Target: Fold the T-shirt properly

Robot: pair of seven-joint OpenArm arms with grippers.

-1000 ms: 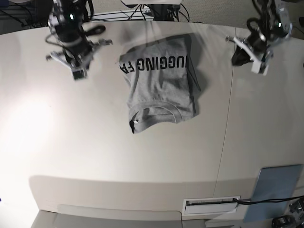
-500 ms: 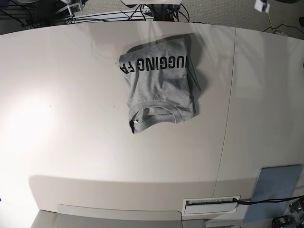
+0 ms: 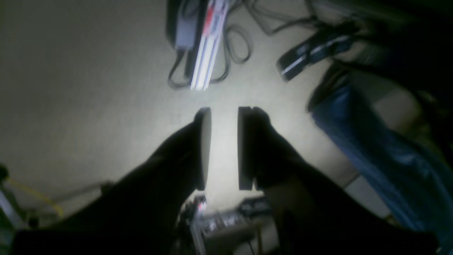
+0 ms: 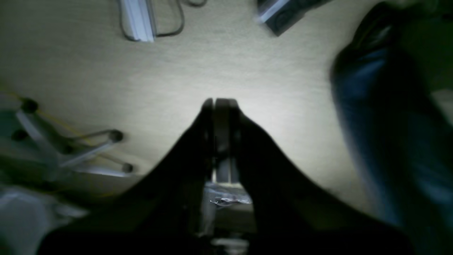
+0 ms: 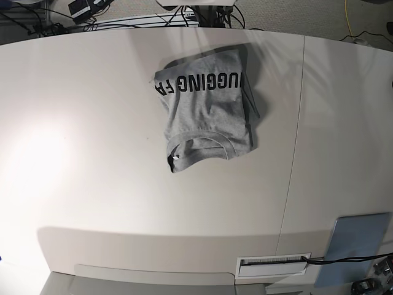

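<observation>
The grey T-shirt [image 5: 206, 110] lies folded into a rough rectangle on the far middle of the table [image 5: 92, 160], black lettering facing up along its far edge and the ribbed neck toward the near side. Neither arm shows in the base view. In the left wrist view my left gripper [image 3: 224, 113] hangs over the floor, away from the table, with a clear gap between its pads and nothing held. In the right wrist view my right gripper [image 4: 216, 102] is shut with its pads together, empty, also over the floor.
A seam [image 5: 296, 141] runs down the table on the right. A blue-grey panel [image 5: 356, 243] sits at the near right corner beside a slotted plate [image 5: 273, 264]. Cables [image 3: 226, 46], a chair base [image 4: 70, 148] and blue cloth [image 3: 382, 156] are on the floor beyond the table.
Both arms have pulled back off the table and out of the base view. The left gripper's pads have parted. The T-shirt has not moved.
</observation>
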